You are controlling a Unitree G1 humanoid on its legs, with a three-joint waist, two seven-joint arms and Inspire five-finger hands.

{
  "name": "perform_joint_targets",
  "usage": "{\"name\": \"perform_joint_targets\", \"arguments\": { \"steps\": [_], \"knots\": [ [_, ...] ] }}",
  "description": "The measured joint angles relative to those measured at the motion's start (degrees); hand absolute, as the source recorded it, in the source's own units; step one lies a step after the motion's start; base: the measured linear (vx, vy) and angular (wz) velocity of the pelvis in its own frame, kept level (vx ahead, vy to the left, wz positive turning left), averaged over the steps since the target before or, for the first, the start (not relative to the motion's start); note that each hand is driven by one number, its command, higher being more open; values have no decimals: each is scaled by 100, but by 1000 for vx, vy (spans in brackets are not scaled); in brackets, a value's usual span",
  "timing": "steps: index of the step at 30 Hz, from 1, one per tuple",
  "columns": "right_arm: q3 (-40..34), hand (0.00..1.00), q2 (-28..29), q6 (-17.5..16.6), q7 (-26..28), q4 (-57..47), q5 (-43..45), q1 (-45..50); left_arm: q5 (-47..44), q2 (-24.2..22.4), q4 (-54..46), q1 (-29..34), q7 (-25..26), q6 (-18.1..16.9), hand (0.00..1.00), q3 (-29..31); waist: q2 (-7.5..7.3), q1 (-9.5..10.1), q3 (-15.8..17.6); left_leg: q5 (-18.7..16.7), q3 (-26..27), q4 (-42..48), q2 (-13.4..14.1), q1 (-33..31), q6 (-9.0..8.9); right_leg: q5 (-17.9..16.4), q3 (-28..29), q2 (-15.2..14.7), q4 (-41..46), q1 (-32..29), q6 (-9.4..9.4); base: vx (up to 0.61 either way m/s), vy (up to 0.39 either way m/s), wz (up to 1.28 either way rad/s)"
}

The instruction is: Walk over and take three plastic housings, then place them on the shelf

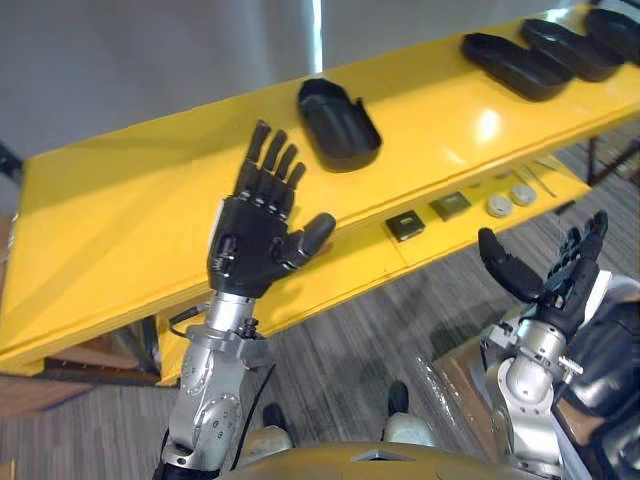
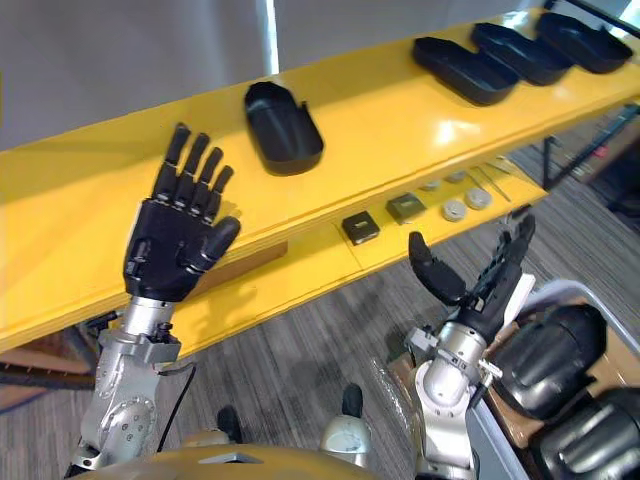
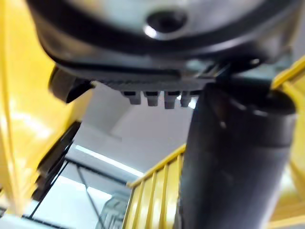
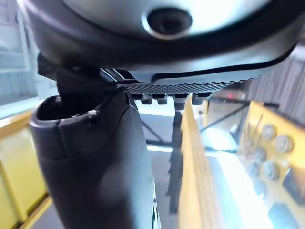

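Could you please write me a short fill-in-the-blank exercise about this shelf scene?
The shelf is painted ____.
The left hand and the right hand are both ____ and hold nothing.
The lone housing lies nearest the robot's ____ hand.
Missing: yellow; open; left.

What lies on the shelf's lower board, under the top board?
Two dark square parts and several grey round discs lie near the front edge of the lower board. The top board covers the rest further back, so that part cannot be seen.
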Motion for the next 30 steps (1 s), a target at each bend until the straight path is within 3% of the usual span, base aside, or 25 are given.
{"name": "perform_joint_targets", "arguments": {
  "steps": [3, 5, 7, 9, 12, 13, 14, 15, 16, 17, 18, 20, 22, 26, 28, 29, 30],
  "knots": [
    [-1, 100, -146, 30, -12, -40, 69, 294, 5, 67, 219, -94, -3, 73, 100, -253, 12, -130, -64, -101, 496, 62, 94, 172, -54, 55, 516, 180, -1, -186, -31, 25, -32, -84],
    [-49, 100, -219, 28, 57, -231, 79, 602, 6, 148, 354, -176, 77, 75, 100, -400, 25, -283, -123, -234, 774, 253, 187, 179, -115, 113, 792, 300, -6, -302, -95, 60, -47, -88],
    [-106, 100, -220, -6, 256, -470, 195, 945, -1, 184, 478, -396, 272, 79, 100, -509, 31, -557, -130, -423, 1096, 526, 340, 223, -185, 164, 1086, 457, -21, -374, -128, 51, -57, -75],
    [-95, 100, -219, -63, 379, -525, 470, 1127, -1, 180, 598, -625, 402, 79, 100, -592, 28, -678, -134, -561, 1303, 713, 448, 248, -230, 183, 1269, 557, -33, -418, -146, 12, -46, -62],
    [58, 100, -219, -259, 602, -525, 859, 1126, 95, 188, 648, -948, 712, 65, 100, -755, 22, -755, -131, -898, 1371, 1237, 573, -49, -122, 305, 1558, 655, -129, -661, -181, -49, -44, -53],
    [172, 100, -268, -261, 700, -525, 852, 1025, 108, 185, 648, -955, 862, 58, 100, -748, 44, -715, -110, -1181, 842, 1525, 573, -231, 90, 359, 1728, 725, -132, -770, -205, -88, -42, -66],
    [252, 100, -317, -260, 736, -524, 822, 976, 97, 180, 651, -923, 946, 59, 100, -738, 65, -662, -97, -1320, 523, 1691, 574, -306, 192, 373, 1844, 779, -132, -798, -213, -85, -23, -90],
    [416, 100, -411, -261, 802, -524, 717, 866, 73, 195, 653, -773, 1032, 63, 100, -673, 105, -571, -60, -1571, -119, 2071, 574, -444, 478, 360, 2055, 876, -132, -793, -286, -51, 14, -91],
    [520, 100, -488, -278, 885, -524, 710, 807, 62, 205, 652, -615, 1039, 63, 100, -612, 148, -479, -33, -1818, -652, 2383, 559, -520, 631, 350, 2206, 945, -133, -766, -328, -74, 74, -112],
    [648, 100, -671, -317, 971, -497, 805, 730, 62, 212, 637, -353, 1039, 62, 100, -557, 230, -314, 4, -2121, -1355, 2635, 488, -542, 636, 351, 2364, 1025, -132, -739, -335, -91, 165, -99],
    [719, 100, -822, -409, 1060, -372, 964, 627, 56, 224, 635, -146, 1043, 58, 100, -526, 377, -224, -36, -2251, -1717, 2707, 451, -528, 589, 355, 2394, 1066, -131, -738, -336, -110, 215, -77],
    [754, 100, -1060, -550, 1212, 9, 996, 357, -13, 242, 640, 90, 1050, 57, 100, -500, 487, -160, 65, -2488, -1847, 2793, 304, -548, 539, 367, 2309, 1001, -11, -814, -311, -100, 212, -23],
    [818, 100, -1100, -627, 1218, 444, 1087, 134, -116, 276, 656, 87, 1049, 27, 100, -431, 418, -111, 322, -2576, -1920, 3049, 142, -660, 490, 339, 2262, 860, 293, -941, -277, -149, 187, 9],
    [1031, 100, -1024, -650, 1041, 978, 1198, 211, -386, 361, 716, 323, 920, -109, 100, -424, 363, 104, 545, -2794, -2007, 3473, -147, -702, 459, 538, 2335, 673, 493, -964, 21, -144, 175, -19],
    [1127, 100, -787, -729, 1102, 1047, 1250, 551, -410, 422, 717, 561, 765, -117, 100, -420, 162, 132, 703, -2906, -1816, 3638, -388, -549, 534, 638, 2433, 478, 502, -887, 105, -196, 181, -47],
    [1164, 100, -723, -754, 1143, 1033, 1275, 591, -410, 441, 715, 617, 727, -117, 100, -406, 65, 137, 751, -2903, -1738, 3684, -461, -533, 592, 719, 2402, 417, 492, -888, 79, -251, 144, -61],
    [1319, 100, -614, -805, 1317, 933, 1540, 689, -398, 503, 680, 693, 716, -85, 100, -392, -16, 154, 766, -2866, -1564, 3770, -464, -629, 701, 945, 2115, 371, 129, -863, -582, -304, 73, -83]
  ]
}}
